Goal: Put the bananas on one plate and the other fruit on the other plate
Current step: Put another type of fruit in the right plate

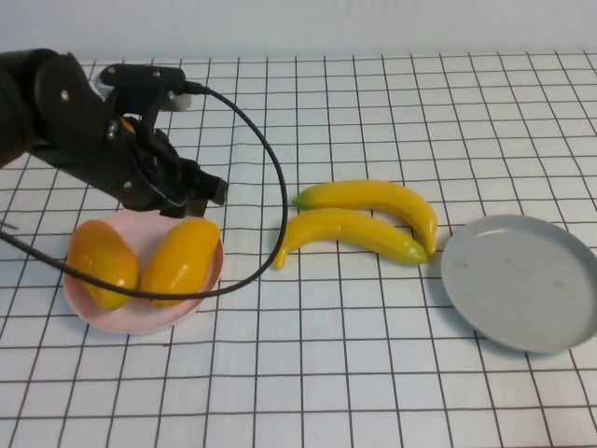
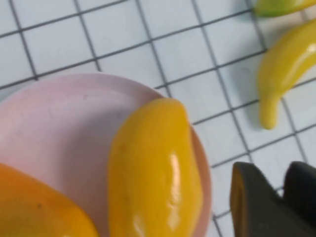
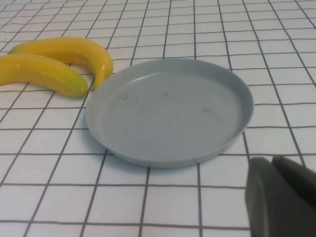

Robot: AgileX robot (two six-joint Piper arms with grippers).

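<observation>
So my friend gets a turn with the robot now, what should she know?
Left gripper: at the back edge of the pink plate, fingers partly open and closing, holding nothing.
Right gripper: near the grey plate, outside the high view, fingers shut and empty.
Done: both orange-yellow fruits lie on the pink plate.
Left: the two bananas lie side by side on the table beside the grey plate, which holds nothing. They probably go on it next.

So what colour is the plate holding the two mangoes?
Pale pink plate, clearest in the high view.
</observation>
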